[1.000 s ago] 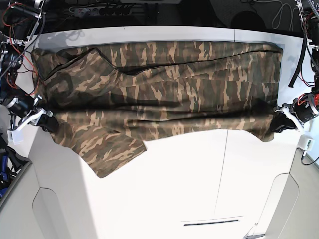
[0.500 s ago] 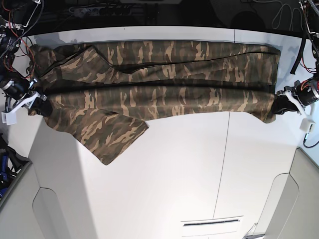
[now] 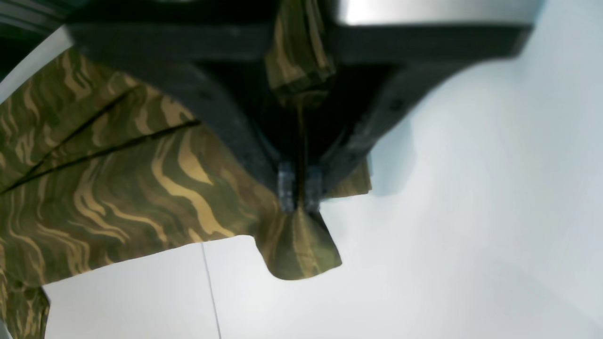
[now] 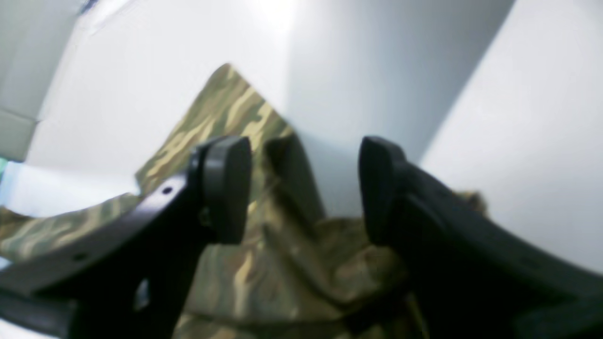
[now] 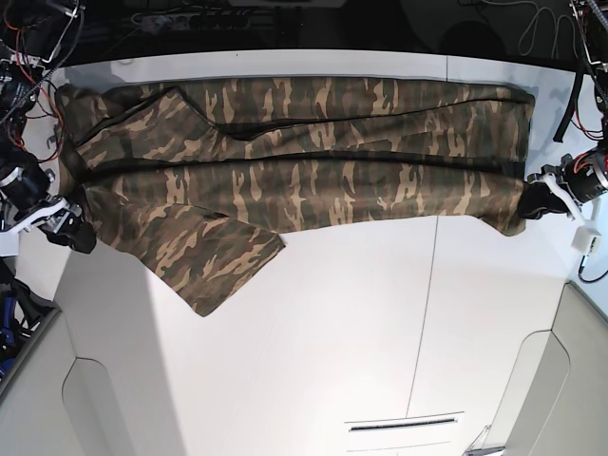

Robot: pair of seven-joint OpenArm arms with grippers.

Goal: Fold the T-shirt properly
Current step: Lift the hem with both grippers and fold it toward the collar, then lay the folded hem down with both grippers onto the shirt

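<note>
The T-shirt (image 5: 294,180) lies as a long folded band across the upper part of the white desk (image 5: 380,332) in the base view, its long axis running left to right, with one sleeve (image 5: 214,261) jutting down toward the lower left. The wider, shoulder end seems to point to the frame's left, the hem end to the right.

This looks like the close of a lengthwise fold — one side laid over, one edge now being let go. The right hand (image 4: 301,188), at the left edge of the base view, stands wide open just above rumpled cloth and grips nothing. The left hand (image 3: 299,188), at the right edge of the base view, is closed tight on a corner of the shirt, a small flap of fabric poking out below its tips.

Next, I judge, the left hand should keep its hold while the right goes to the loose sleeve, which needs tucking onto the band before the shirt is folded across its length — a pinch near the sleeve's tip would serve.
</note>
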